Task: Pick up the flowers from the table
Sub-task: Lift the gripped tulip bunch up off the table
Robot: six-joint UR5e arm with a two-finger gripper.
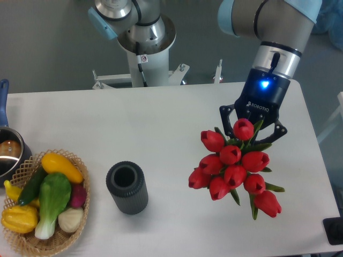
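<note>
The flowers (234, 169), a bunch of red tulips with green stems and leaves, hang in the air over the right side of the white table (161, 118). My gripper (252, 134) is shut on the stems at the top of the bunch, with the blooms spreading out below and toward the camera. The stems and the band are mostly hidden by the blooms and the gripper's fingers.
A dark grey ribbed cylinder vase (127, 188) stands upright left of the flowers. A wicker basket (24, 166) of yellow, green and purple vegetables sits at the front left. A pot (8, 152) is at the left edge. The robot's base (144, 43) is behind the table.
</note>
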